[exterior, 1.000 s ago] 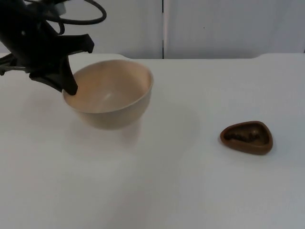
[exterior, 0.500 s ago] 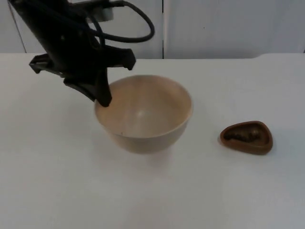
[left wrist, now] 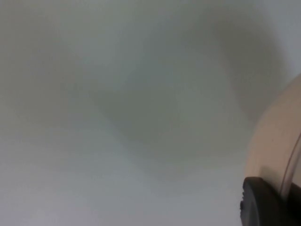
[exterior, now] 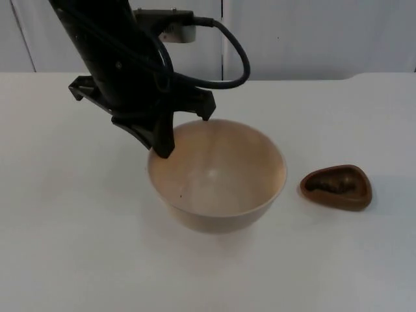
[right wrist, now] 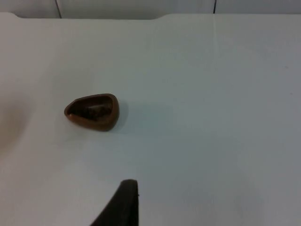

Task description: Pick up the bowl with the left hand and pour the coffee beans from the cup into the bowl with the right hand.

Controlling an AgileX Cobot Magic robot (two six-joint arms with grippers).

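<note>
Gripping the far-left rim of the wooden bowl (exterior: 218,175), the left gripper (exterior: 162,148) pinches the wall: one black finger comes down outside and the wall passes behind it, so the fingers look clamped on the rim. In the left wrist view a fingertip (left wrist: 263,202) lies against the pale bowl wall (left wrist: 277,141), with blurred white table (left wrist: 117,117) beyond.

The bowl is held over mid-table, lifted clear of the surface. Its inside is bare apart from one small dark speck.

The small brown teardrop-shaped cup (exterior: 337,186) stands on the table near the bowl's right side, not touching it. Dark coffee beans (exterior: 331,184) lie in its hollow. The right wrist view shows the same cup (right wrist: 92,111) upright and alone, well ahead of the right gripper's fingertip (right wrist: 123,202). The right arm waits; its finger state cannot be told.

Handling judgement:
- Bowl: rigid, thin-walled, probably light. A one-sided rim pinch will let it tip, so keep it level.
- Cup: shallow, stiff, smooth-looking and low, so little wall to grab. Best hold looks to be across the rim at the broad end, leaving the narrow end free as a spout.
- Beans are loose and will roll out with a slight tilt.
</note>
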